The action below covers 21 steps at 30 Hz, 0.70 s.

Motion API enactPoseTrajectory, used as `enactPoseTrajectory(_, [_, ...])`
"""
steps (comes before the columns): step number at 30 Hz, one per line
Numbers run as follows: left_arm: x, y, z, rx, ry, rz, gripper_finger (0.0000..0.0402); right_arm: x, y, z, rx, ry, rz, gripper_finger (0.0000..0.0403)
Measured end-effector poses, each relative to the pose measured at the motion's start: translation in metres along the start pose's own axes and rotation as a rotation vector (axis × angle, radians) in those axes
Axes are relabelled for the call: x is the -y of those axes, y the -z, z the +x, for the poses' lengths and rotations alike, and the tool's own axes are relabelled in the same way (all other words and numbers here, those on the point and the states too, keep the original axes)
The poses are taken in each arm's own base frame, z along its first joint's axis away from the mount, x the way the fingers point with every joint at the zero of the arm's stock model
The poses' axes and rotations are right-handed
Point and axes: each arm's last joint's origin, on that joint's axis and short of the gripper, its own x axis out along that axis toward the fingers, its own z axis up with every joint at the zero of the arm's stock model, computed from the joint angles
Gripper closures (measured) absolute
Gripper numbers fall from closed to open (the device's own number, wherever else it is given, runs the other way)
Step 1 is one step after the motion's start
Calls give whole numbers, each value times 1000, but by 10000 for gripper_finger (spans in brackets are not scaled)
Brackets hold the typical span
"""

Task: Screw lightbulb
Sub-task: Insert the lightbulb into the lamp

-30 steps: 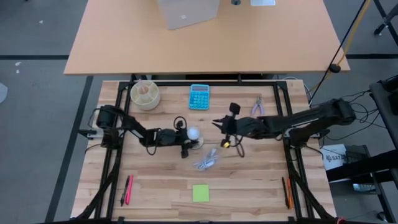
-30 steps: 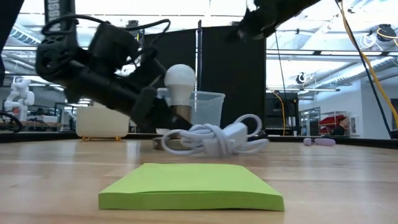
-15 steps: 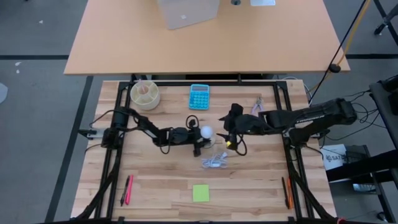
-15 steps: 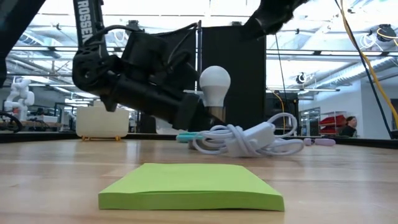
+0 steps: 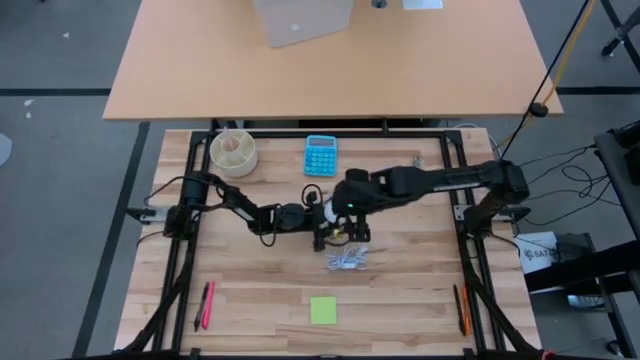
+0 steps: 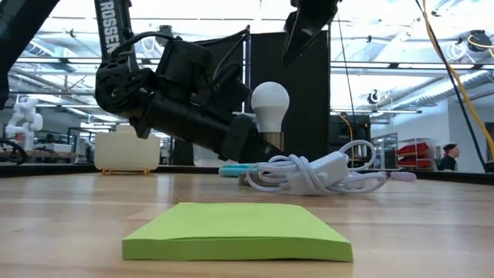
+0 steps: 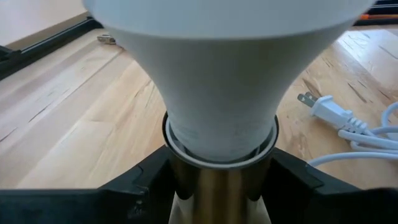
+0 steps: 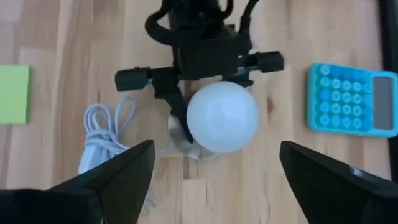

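Note:
The white lightbulb [image 6: 270, 103] stands upright, its narrow neck [image 7: 221, 134] seated in a brass socket [image 7: 217, 193] that has a grey disc foot [image 8: 185, 146]. My left gripper [image 6: 248, 144] comes in low from the table's left and is shut on that socket. My right gripper [image 8: 216, 149] hangs open above the bulb [image 8: 222, 118], tipped steeply down, one finger on either side and clear of it. In the high view it [image 5: 346, 206] covers most of the bulb. In the low view it [image 6: 302, 35] shows at the top edge. My left gripper pinches the brass socket stem [image 7: 217, 186] just under the bulb's neck between its two fingers [image 7: 140, 186]. The fingers come nearly level from the table's left. Socket and bulb stand upright in the hold, and the grey disc foot lies toward the wood.
A coiled white power cord with plug [image 5: 347, 259] lies just in front of the bulb. A green sticky pad [image 5: 322, 309] sits near the front edge. A blue calculator [image 5: 321, 155], a round beige container [image 5: 233, 152] and pliers [image 5: 415, 170] stand at the back. Pens [image 5: 206, 303] lie front left.
My left gripper has slid the socket and bulb toward the table's right, still upright, then stopped. The cord has shifted right with them. My right gripper has shifted a little near the bulb and tipped steeply downward over it.

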Motion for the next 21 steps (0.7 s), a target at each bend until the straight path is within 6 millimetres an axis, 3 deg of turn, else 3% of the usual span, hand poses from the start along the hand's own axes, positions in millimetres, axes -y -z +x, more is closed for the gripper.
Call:
enactPoseTrajectory(10, [0,0,0,0,-1,-7,205,24,-21,29,-86,-66,-2,64])
enactPoseTrajectory(21, [-2,0,0,0,-5,-16,204,22,-21,63,-162,-98,44,64])
